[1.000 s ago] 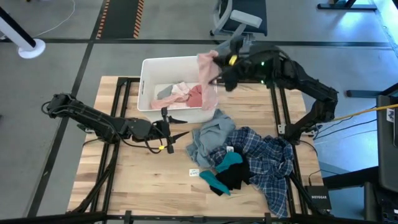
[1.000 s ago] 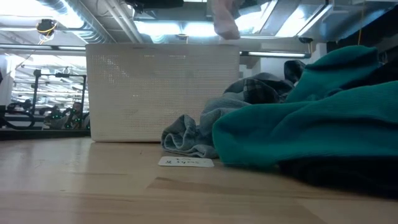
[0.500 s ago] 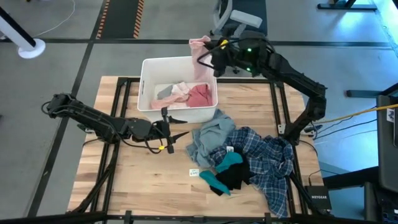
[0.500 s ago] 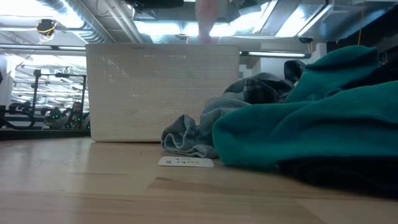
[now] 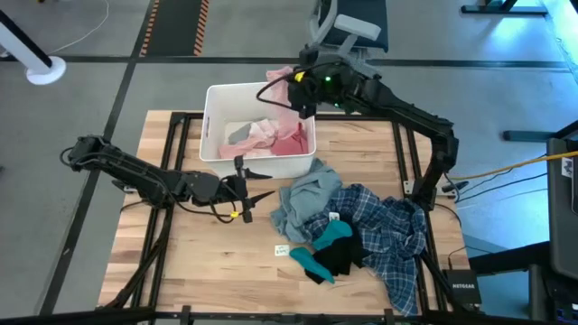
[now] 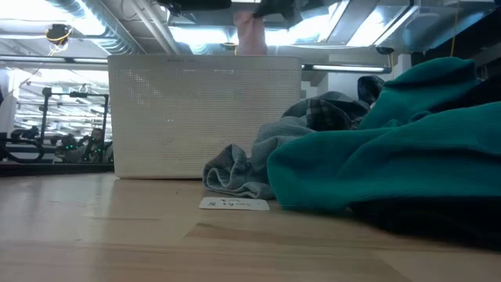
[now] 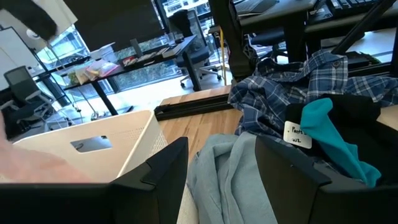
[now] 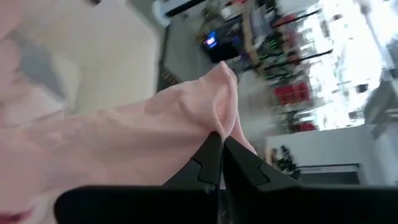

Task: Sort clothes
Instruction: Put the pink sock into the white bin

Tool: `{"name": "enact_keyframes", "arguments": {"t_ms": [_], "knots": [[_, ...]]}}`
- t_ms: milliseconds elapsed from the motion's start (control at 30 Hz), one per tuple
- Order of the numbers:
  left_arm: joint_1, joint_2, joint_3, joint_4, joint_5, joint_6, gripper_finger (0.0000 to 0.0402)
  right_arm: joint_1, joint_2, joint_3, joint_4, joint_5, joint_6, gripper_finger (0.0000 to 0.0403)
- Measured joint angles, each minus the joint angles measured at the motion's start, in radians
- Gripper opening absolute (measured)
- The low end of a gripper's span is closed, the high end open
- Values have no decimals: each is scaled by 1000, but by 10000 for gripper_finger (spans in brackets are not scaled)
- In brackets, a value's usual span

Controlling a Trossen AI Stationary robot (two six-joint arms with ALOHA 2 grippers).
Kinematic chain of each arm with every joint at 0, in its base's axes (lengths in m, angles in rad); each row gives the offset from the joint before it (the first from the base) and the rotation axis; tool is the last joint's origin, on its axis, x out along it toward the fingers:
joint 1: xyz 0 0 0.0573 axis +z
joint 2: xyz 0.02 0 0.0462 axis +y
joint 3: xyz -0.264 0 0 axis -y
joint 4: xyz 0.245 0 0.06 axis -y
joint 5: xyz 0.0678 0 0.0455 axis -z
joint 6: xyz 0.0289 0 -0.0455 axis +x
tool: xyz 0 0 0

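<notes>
My right gripper [image 5: 296,88] is shut on a pale pink piece [image 5: 278,79] above the far right part of the white bin [image 5: 213,99]. The low view shows this piece [image 6: 252,35] above the bin's rim. Pink pieces [image 5: 275,137] and a grey one lie in the bin. The grey-blue top [image 5: 307,194], plaid shirt [image 5: 393,236] and teal piece [image 5: 327,246] are heaped on the table's right half. My left gripper [image 5: 257,194] stands open in front of the bin, left of the grey-blue top [image 7: 224,177]. My right gripper pinches a bunched fold of the pale pink piece [image 8: 217,118] between its two shut fingers [image 8: 208,158]. The cloth hangs slack from the fingers, lifted over the bin. In the low view its lower end drops behind the bin's rim.
A black piece [image 5: 348,257] lies by the teal one, and a small white label [image 5: 282,250] lies on the wood near the heap. The table's near left part is bare wood. An office chair [image 5: 348,27] stands beyond the far edge.
My right gripper has carried the pale pink piece toward the table's left and a little down, from the bin's right wall to above the bin's far right part. The cloth still hangs from it.
</notes>
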Motion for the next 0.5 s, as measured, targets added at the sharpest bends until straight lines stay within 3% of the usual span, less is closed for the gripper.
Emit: {"name": "enact_keyframes", "arguments": {"t_ms": [233, 500], "knots": [[0, 0, 0, 1, 0, -1, 182, 2, 59, 0, -104, 46, 59, 26], [0, 0, 0, -2, 0, -7, 182, 2, 87, -1, -136, 45, 107, 124]]}}
